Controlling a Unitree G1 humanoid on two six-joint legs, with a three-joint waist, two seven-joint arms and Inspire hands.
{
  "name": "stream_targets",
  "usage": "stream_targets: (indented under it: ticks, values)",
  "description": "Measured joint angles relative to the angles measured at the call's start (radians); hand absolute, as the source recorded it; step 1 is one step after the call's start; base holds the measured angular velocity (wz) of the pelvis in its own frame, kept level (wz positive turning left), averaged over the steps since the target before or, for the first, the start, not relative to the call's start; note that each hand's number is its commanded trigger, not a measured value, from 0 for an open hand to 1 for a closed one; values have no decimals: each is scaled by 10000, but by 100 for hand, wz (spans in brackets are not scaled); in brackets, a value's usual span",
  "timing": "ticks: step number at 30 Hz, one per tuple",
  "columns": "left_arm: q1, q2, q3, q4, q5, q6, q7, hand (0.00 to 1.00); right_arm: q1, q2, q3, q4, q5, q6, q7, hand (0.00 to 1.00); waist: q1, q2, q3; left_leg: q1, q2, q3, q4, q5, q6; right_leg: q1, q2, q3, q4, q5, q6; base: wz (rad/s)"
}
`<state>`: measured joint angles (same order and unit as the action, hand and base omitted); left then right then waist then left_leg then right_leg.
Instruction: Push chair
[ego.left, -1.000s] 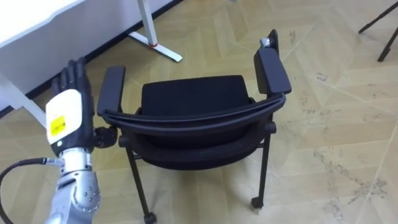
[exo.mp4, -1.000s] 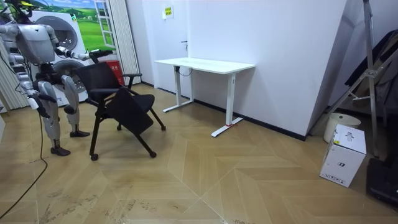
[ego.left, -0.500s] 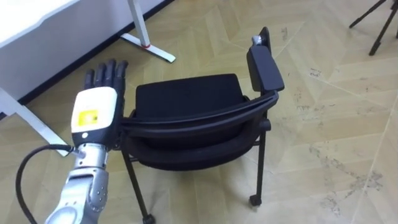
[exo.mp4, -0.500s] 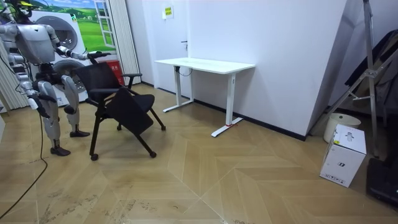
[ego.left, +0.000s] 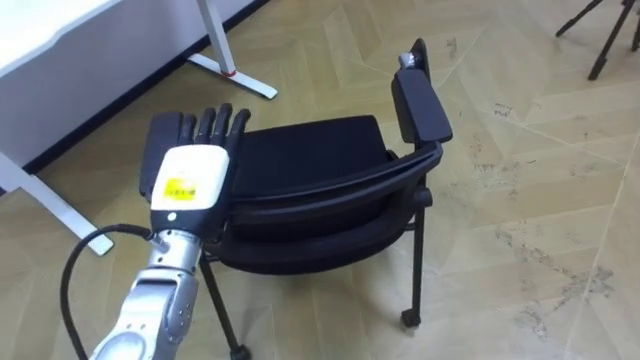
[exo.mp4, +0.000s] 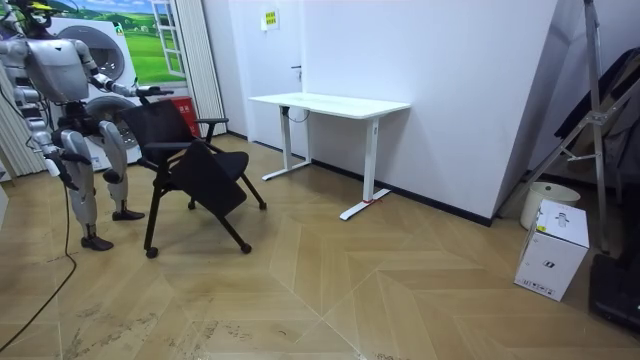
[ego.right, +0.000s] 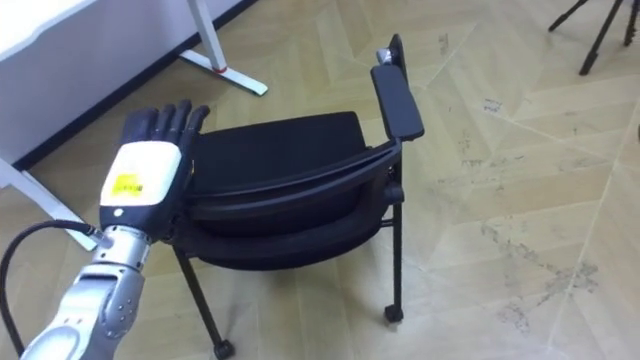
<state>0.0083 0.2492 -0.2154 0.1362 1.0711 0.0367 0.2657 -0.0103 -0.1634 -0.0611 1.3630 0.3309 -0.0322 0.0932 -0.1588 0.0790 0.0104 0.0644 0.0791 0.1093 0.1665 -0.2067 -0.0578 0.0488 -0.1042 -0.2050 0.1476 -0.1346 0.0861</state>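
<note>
A black chair (ego.left: 320, 180) with armrests and castors stands just below me, its backrest toward me and its seat facing away. My left hand (ego.left: 188, 170) is raised over the chair's left armrest and the left end of the backrest, fingers straight and open, back of the hand toward me. The left armrest is partly hidden behind it. The right armrest (ego.left: 419, 102) is free. In the room view I stand at the far left behind the chair (exo.mp4: 190, 160), left arm stretched over its back, right hand (exo.mp4: 60, 172) hanging by my side.
A white desk (ego.left: 60, 40) on white legs (ego.left: 225, 60) stands ahead on the left, against the wall. Wooden floor stretches to the right of the chair. Dark tripod legs (ego.left: 600, 30) show at the top right. A white box (exo.mp4: 552, 250) sits far off.
My left hand has moved right and forward, from beside the left armrest to over it and the backrest's end. The head camera has shifted a little; the chair stays in place in the room view.
</note>
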Motion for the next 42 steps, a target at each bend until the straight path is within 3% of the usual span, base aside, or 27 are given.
stream_targets:
  ticks: [4,8,14,15,18,29,31,32,33,42]
  values:
    - [-3,1,63,67,-162,-5,-235,0,1,-1,-4,-36,-8,3,105,0,15,-16,-3,37,6,197,6,0,0,-138,3,181,64,2,-3,-14]
    - [-3,13,163,864,-444,-26,-234,0,-4,2,-3,-121,-101,0,97,0,25,-67,-10,119,4,344,-6,0,0,-114,13,349,79,9,-7,-12]
    - [-97,19,181,1356,-1225,-305,111,0,29,11,-10,-147,-187,26,83,0,20,-140,-22,342,9,530,-34,0,0,50,27,451,64,10,-5,-5]
    - [-102,19,182,1472,-1359,-333,112,0,51,6,-13,-164,-220,30,81,0,21,-124,-80,350,10,560,-32,0,0,49,30,491,65,10,-5,-7]
    - [-190,18,184,1770,-1393,-357,107,0,231,0,-50,-379,-227,28,87,0,-36,-89,-141,371,10,578,-32,0,0,54,30,507,87,14,-6,-2]
    - [-450,17,369,2365,-1733,-523,160,0,292,0,-272,-450,-314,36,201,0,-55,-110,-115,629,14,921,-164,1,2,46,82,940,206,17,2,-6]
    - [-449,17,370,2364,-1751,-527,172,44,297,0,-350,-450,-314,69,207,0,-57,-109,-114,629,13,922,-169,1,2,46,82,950,207,17,2,0]
    - [-449,17,370,2364,-1751,-537,174,86,297,-2,-397,-450,-316,100,203,0,-54,-109,-114,629,13,922,-170,1,2,46,83,951,206,17,2,0]
    - [-447,17,369,2364,-1750,-549,177,100,298,-10,-400,-450,-313,110,204,0,-50,-108,-114,634,14,922,-172,1,2,46,83,951,209,17,2,0]
    - [-447,27,368,2364,-1744,-578,184,100,298,-25,-400,-449,-316,116,198,0,-41,-135,-96,643,13,926,-178,1,2,47,83,952,200,17,3,0]
